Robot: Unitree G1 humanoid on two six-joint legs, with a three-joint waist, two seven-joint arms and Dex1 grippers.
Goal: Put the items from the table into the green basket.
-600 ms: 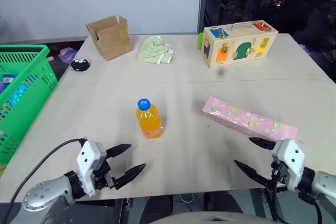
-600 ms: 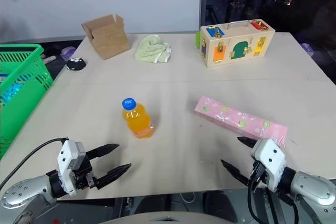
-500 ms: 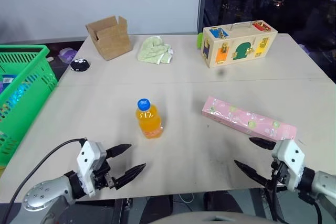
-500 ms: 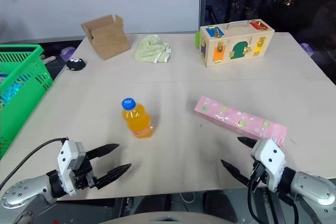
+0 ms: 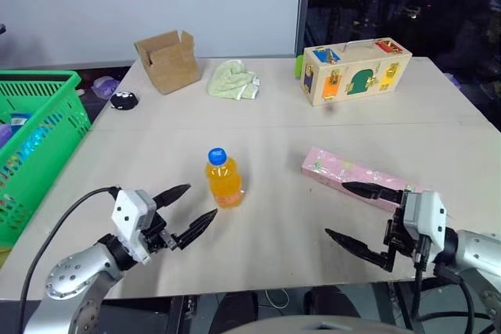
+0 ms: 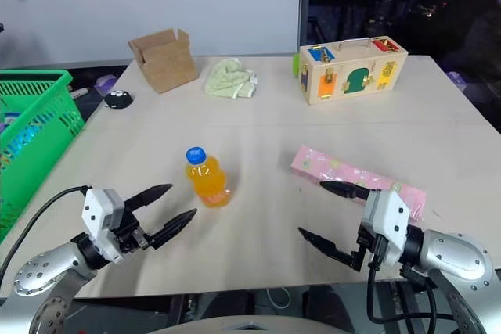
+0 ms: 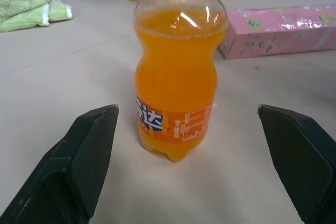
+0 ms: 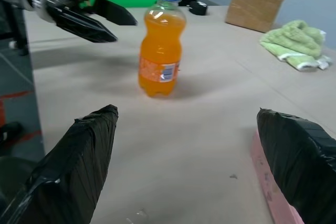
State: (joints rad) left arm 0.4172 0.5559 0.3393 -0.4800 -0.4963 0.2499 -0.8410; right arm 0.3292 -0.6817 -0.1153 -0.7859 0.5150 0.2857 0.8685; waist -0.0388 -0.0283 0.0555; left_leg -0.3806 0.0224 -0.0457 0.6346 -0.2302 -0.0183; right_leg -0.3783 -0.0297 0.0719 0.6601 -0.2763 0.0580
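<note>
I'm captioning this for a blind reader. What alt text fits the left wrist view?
A small bottle of orange drink stands upright on a beige table, straight ahead of the open left claw and not touching its two black fingers. Behind it lie a pink box and a green cloth.

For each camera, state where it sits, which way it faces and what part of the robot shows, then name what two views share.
Left eye: on the head, facing forward and down over the table; both arms show, left tool and right tool open.
Right eye: beside it, same scene, green basket at the robot's left.
Left wrist: on the left wrist, looking along its two fingers at the bottle.
Right wrist: on the right wrist, facing across the table; its own fingers show.
Shared: both wrist views hold the bottle and the pink box.
</note>
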